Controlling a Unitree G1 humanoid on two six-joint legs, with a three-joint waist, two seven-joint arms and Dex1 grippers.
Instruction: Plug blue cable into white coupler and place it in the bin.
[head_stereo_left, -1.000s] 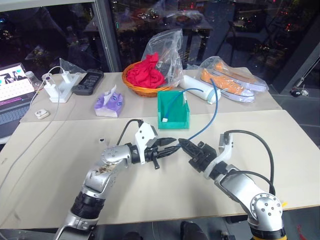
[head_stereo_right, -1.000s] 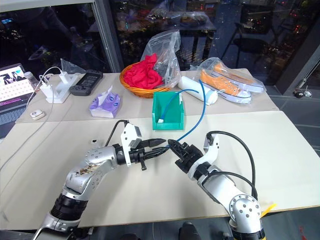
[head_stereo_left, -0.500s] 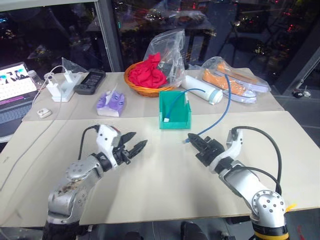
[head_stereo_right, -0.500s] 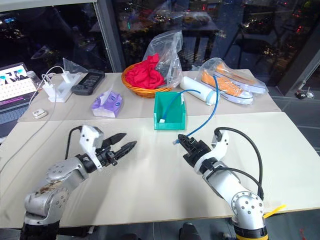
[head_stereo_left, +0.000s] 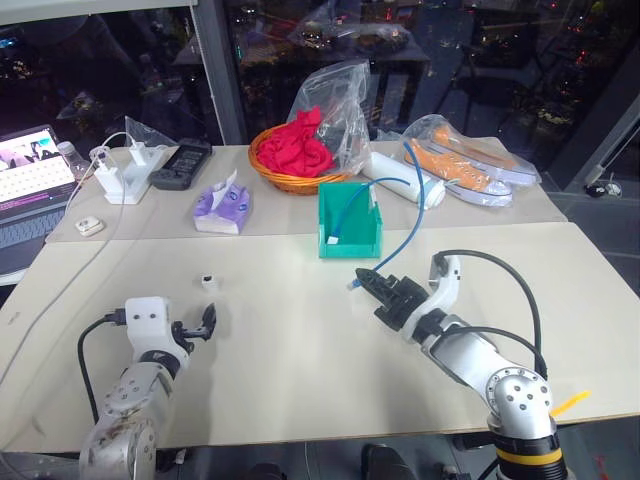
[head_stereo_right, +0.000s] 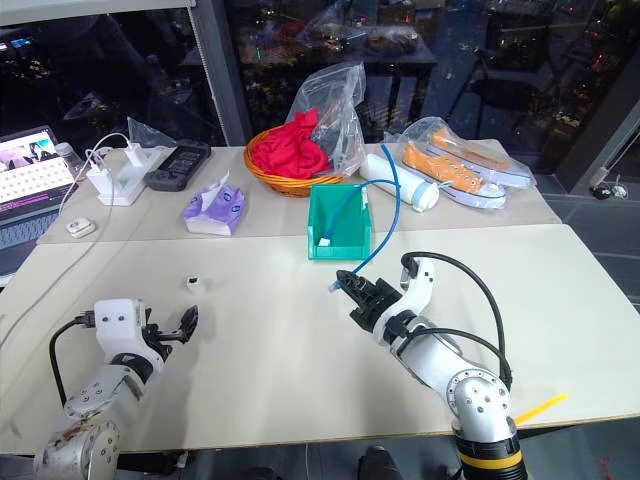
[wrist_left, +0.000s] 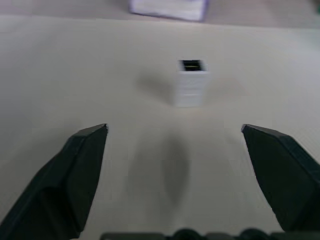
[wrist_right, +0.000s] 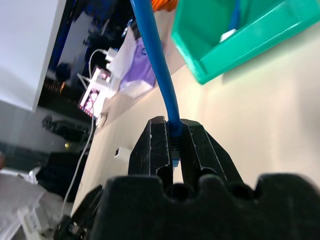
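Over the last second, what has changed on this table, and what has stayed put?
The left gripper swung away from the right gripper toward the white coupler, its fingers opening. The right gripper kept its hold on the blue cable. The bin and coupler stayed put.

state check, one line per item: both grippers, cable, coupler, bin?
left gripper: open, empty, aimed at the coupler
right gripper: shut on the blue cable near its plug
blue cable: unplugged, far end free in the air
white coupler: loose on the table, socket empty
bin: upright, holding one end of another blue cable
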